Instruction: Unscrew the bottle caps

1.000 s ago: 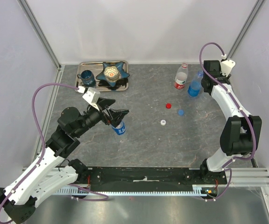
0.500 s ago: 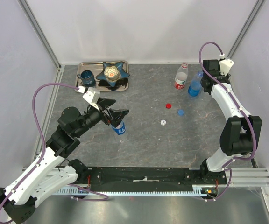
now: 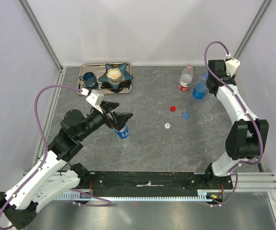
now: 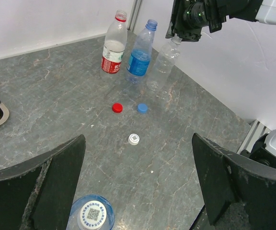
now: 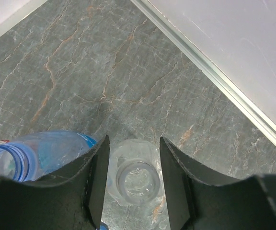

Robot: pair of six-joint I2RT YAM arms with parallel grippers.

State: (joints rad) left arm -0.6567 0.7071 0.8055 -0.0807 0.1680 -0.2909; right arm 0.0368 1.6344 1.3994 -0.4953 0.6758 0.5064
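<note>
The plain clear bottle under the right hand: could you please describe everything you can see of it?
The plain clear bottle is small, see-through plastic, unlabelled and uncapped, its round mouth open; it looks empty. It stands upright on the grey table near the far right corner, beside the blue-labelled bottle. The right hand flanks its neck with both fingers; contact cannot be told.

Clear glossy plastic bottles (matt veined table)
</note>
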